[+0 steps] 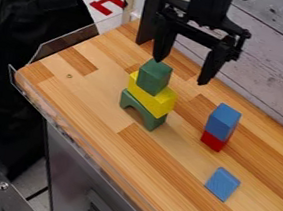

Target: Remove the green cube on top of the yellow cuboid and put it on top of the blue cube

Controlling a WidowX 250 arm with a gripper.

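Nearest, a loose blue block (223, 184) lay on the tabletop (155, 163): poss. mix-up w/ the blue cube (223, 120) b/c same colour, so wrong drop spot. The blue cube sat on a red block (214, 141); an off-centre release or hard push could've tipped the pair or let the load slide. Over in the stack, the green cube (154, 77) was on the yellow cuboid (150, 99), itself on a green arch (143, 112). Pieces prob. just rested there, so a low or crooked grip might've dragged the cuboid along or toppled the lot. Gripper (181, 71) hung above, fingers spread wide, nothing btwn them. One fingertip looked approx. over the green cube, so w/o lining up first, a straight drop risked hitting its top.

Hard to tell: the red block's top was hidden under the blue cube, so no read on how well they were seated. Same w/ the contact btwn green cube & yellow cuboid, plus the stack's far sides. Fingertip height over the stack was unclear from this slant. Farther up, the arm (211, 4) was cut off at the top edge.
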